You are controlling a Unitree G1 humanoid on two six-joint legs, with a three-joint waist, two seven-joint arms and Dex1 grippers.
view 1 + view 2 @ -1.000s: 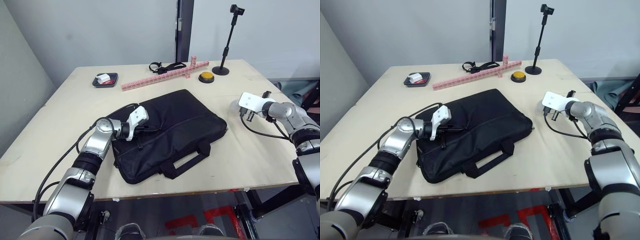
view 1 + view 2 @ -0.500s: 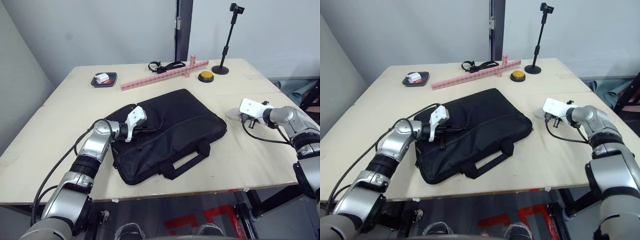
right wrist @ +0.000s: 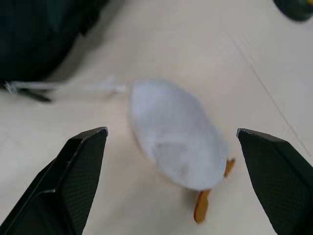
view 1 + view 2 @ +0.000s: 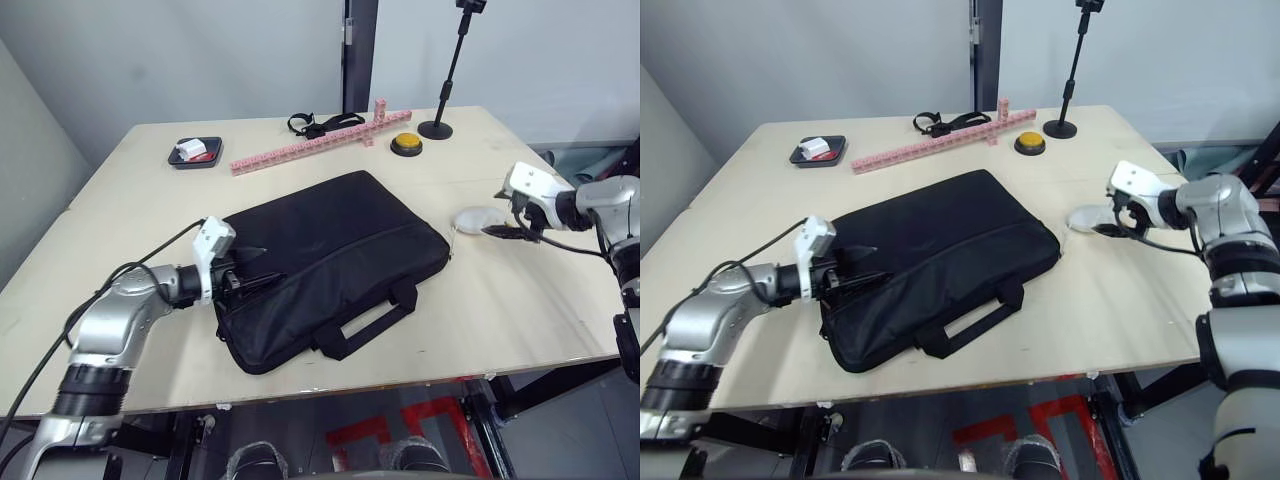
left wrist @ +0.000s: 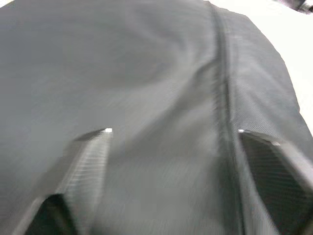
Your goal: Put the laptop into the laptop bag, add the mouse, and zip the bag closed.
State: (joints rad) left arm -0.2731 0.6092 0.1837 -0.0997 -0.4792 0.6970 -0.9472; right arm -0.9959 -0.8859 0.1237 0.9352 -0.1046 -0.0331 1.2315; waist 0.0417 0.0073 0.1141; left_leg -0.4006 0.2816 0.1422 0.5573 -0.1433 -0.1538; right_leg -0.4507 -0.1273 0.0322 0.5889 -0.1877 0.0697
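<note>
1. we are moving our left gripper [image 4: 245,283], fingers opening, over the left end of the laptop bag [image 4: 335,255], which is lying flat mid-table [image 4: 130,215].
2. we are holding our right gripper [image 4: 500,230] spread just over the white charm [image 3: 173,134], right of the bag.

The black laptop bag [image 4: 335,260] is laid flat and askew on the table, handles toward the near edge. The white charm [image 4: 478,217] is set just beside its right corner.
</note>
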